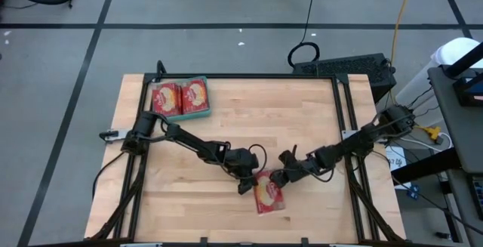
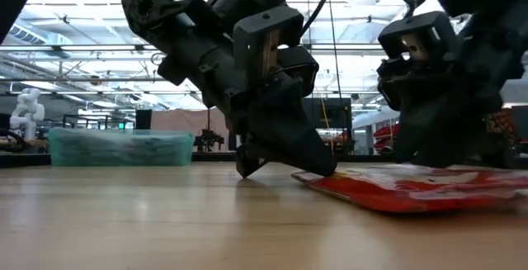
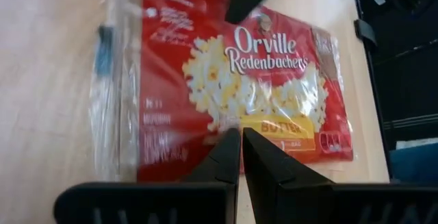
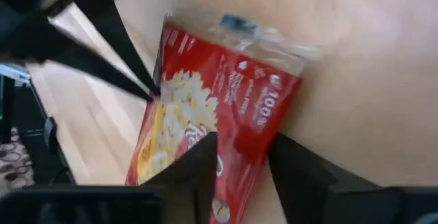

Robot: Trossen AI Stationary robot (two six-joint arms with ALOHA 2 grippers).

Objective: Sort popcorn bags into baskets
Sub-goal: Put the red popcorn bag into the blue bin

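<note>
One red popcorn bag [image 1: 269, 194] lies flat on the wooden table near its front edge, picture side up. My left gripper [image 1: 246, 186] comes from the left and is shut, with its tips on the bag's left end [image 2: 318, 177]. My right gripper [image 1: 281, 177] reaches in from the right at the bag's far right corner, its fingers on either side of the bag's edge. The teal basket [image 1: 207, 103] stands at the far left with two more popcorn bags [image 1: 180, 98] lying flat in it. My left gripper presses its shut fingertips [image 3: 233, 145] down on the bag's printed face at the yellow band [image 3: 277, 125], close to the edge nearest that arm. The fingers slant down from the table's left. The bag stays flat on the table. My right gripper has the bag's long edge [image 4: 254, 138] near a corner between its two fingers [image 4: 205, 159], slanting down from the table's right. The fingers lie across that edge. The bag rests on the table; whether both fingers press it I cannot tell.
A black frame rail [image 1: 349, 126] runs along the table's right side and another along the left. Bare wood lies between the basket and the two grippers. In the low view the basket [image 2: 120, 148] stands far back on the left.
</note>
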